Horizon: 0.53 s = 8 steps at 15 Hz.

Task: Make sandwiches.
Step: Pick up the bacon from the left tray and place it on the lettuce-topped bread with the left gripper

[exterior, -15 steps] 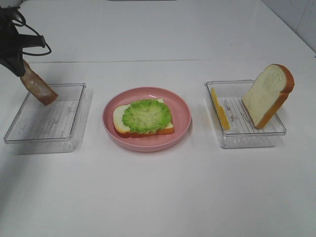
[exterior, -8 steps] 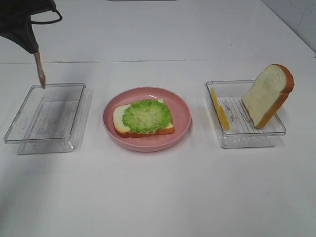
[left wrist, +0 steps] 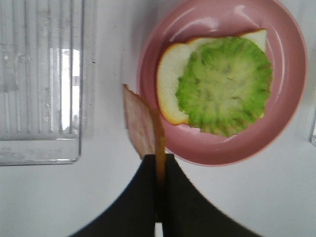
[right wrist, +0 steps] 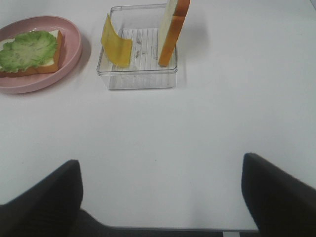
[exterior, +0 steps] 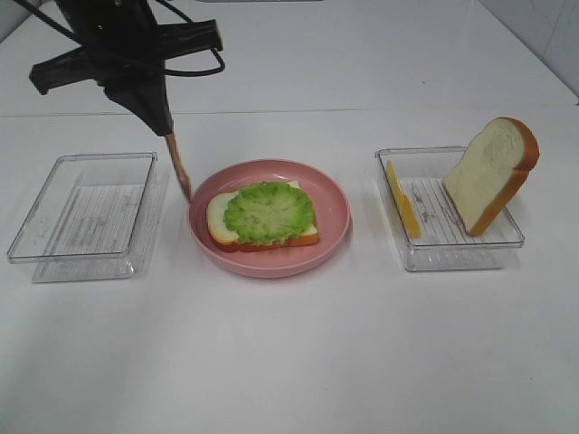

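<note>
1. My left pincer is clamped shut on the top end of the bacon strip. The strip hangs almost straight down, and its free end is just beside the left rim of the pink plate.
2. On the plate lies a bread slice with the lettuce spread flat over it. That is as far as the sandwich has got.
3. I judge the step in hand to be carrying the bacon over to lay it on the lettuce. The left tray holds nothing I can see.
4. In the left wrist view the strip hangs over the plate's edge, not over the lettuce. As I see it, the next move calls for travel toward the plate's middle. Then I would lower at a slant so the strip lies flat rather than landing on its end, and only then let go.
5. My right pincer stands wide open with nothing in it, above the bare tabletop and well short of the right tray.
6. In that tray the cheese square leans against one wall and the second bread slice stands propped on edge. Both wait for later layers.
</note>
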Available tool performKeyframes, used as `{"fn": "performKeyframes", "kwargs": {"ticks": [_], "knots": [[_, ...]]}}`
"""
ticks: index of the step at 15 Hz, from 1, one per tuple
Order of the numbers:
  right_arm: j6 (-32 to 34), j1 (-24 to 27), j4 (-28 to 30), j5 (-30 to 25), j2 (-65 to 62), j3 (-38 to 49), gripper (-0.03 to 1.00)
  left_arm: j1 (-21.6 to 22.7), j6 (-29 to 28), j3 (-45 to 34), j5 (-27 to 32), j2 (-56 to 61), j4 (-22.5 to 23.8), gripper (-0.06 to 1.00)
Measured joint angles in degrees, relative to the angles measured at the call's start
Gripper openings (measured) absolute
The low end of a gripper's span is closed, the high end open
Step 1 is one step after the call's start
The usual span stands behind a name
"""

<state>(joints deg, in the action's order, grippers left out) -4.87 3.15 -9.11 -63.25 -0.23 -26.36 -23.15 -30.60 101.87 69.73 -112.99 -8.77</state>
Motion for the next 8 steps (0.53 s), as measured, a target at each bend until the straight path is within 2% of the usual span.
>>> {"fn": "performKeyframes", "kwargs": {"ticks": [4, 8], "knots": [[0.0, 0.0, 0.0, 0.0, 0.0, 0.0, 0.85, -6.5, -6.7, 0.0, -4.0, -0.1, -1.0, 0.0], [0.0, 0.0, 0.0, 0.0, 0.0, 0.0, 0.85, -7.6, -7.7, 0.0, -5.3, -4.0, -6.2, 0.0]]}}
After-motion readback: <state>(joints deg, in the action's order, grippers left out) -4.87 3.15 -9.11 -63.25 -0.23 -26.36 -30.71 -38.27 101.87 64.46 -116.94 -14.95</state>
